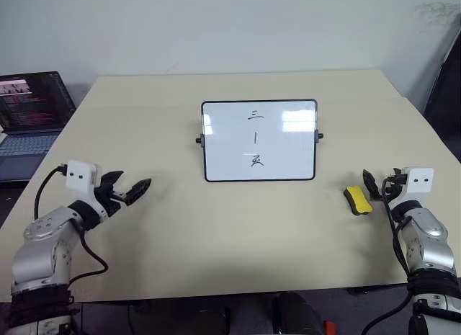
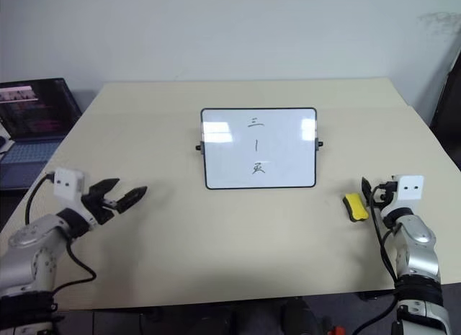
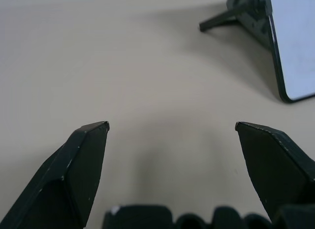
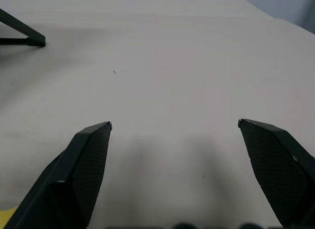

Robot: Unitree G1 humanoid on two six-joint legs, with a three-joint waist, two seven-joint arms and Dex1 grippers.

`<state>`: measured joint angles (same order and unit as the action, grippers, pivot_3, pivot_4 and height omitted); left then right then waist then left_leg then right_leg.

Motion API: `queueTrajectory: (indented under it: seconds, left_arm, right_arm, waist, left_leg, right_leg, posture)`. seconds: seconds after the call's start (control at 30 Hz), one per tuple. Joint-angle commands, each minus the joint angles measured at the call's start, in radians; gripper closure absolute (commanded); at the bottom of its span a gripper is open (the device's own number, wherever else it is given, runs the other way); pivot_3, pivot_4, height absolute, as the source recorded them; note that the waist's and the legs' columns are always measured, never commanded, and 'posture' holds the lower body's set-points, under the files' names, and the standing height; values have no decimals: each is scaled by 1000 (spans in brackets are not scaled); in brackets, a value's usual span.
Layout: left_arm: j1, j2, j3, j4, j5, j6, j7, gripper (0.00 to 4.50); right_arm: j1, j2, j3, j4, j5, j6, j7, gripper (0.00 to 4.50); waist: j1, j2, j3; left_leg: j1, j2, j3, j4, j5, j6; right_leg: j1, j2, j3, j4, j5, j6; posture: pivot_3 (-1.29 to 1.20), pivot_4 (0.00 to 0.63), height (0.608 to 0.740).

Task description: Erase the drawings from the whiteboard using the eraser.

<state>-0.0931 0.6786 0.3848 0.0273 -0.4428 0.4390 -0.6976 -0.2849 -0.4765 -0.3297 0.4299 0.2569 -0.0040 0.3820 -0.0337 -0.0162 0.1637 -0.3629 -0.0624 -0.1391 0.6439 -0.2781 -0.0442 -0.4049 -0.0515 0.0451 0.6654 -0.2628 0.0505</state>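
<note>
A matte beige worktop (image 1: 238,234), smooth and nearly unmarked, carries the whiteboard (image 1: 259,141) near its middle. The board is a glossy white rectangle with rounded corners, a thin black frame and a small black knob on each side; it stands tilted back on thin black legs, one of which shows in the left wrist view beside the board's edge. Window light glints off the upper corners of its face. The drawings (image 1: 256,137) run down the centre of the board in dark ink: three short horizontal strokes at the top, a single vertical stroke below them, and a small scribbled character at the bottom.

The eraser (image 1: 358,200), a small yellow oblong block with a dark edge, lies flat on the worktop to the right of the board and nearer the robot, just beside the right pincer (image 1: 380,186). That pincer has its two black, wedge-shaped fingers spread wide and holds nothing; bare worktop lies between them in the right wrist view. The left pincer (image 1: 130,192) hovers over the worktop to the left of the board, well apart from it, fingers likewise wide and empty.

An open laptop (image 1: 30,112) with a lit screen sits off the worktop's far left corner
</note>
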Motion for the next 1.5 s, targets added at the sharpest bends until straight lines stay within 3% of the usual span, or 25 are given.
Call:
queueTrajectory:
  seconds: [0.03,0.4,0.77,1.03,1.33,1.5]
  left_arm:
    - [-6,24,40,-55,-21,5,4,0]
    - [-12,48,80,-52,-21,-10,12,0]
    - [-243,32,20,137,37,-141,23,0]
    - [-276,66,-18,161,22,-150,-94,0]
    - [-350,150,-88,58,-68,-32,-305,0]
    - [-421,175,-122,12,-149,68,-409,0]
  right_arm:
    - [-14,-21,-16,-15,6,-11,7,42]
    - [-135,-61,-20,115,-6,-58,28,42]
    - [-228,-183,-56,306,7,-152,63,42]
    - [-194,-209,-74,277,18,-139,76,42]
    - [-160,-233,-52,222,13,-92,139,42]
    - [-105,-212,-23,84,33,-9,195,42]
  waist:
    - [1,0,0]
    - [-1,0,0]
    - [1,0,0]
    - [-15,0,0]
    - [-19,0,0]
    - [-22,0,0]
  left_leg:
    - [0,0,0,0,0,0]
    - [0,0,1,0,0,0]
    - [0,0,1,0,0,0]
    - [0,0,2,-1,0,0]
    - [0,0,2,0,0,0]
    - [0,1,2,0,0,0]
  right_leg:
    - [0,0,0,0,0,0]
    - [0,0,0,0,0,-1]
    - [0,1,0,-1,0,0]
    - [0,1,0,-1,0,0]
    - [0,1,0,-1,0,0]
    - [0,2,0,-1,0,0]
  posture:
    - [0,150,740]
    - [0,150,740]
    - [0,150,740]
    - [0,150,740]
    - [0,150,740]
    - [0,150,740]
